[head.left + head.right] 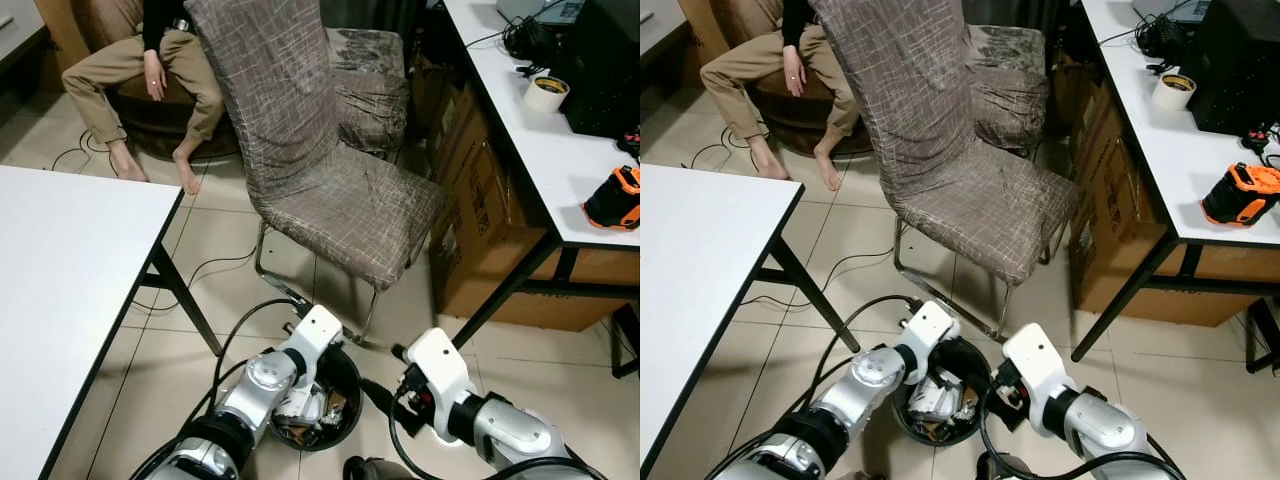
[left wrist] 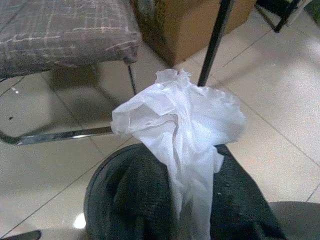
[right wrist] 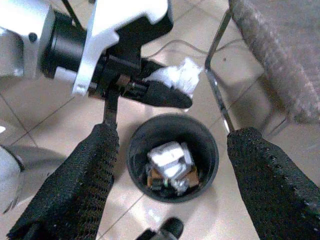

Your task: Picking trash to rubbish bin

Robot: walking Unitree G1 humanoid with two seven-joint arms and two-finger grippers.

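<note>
The left gripper [image 3: 170, 92] hangs over the bin [image 3: 172, 155], its fingers clenched on a crumpled tissue [image 2: 180, 120] held just above the rim. To do this well, centre the tissue over the opening before letting go, since it is light and may drift. The right gripper [image 3: 170, 200] waits beside the bin, fingers spread, holding nothing.

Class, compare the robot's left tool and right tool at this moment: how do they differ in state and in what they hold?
The left tool is shut on a crumpled white tissue; the right tool is open and holds nothing. The left tool reaches across above the bin's far rim; the right tool looks down into the black bin. Only the left hovers over the bin.
</note>
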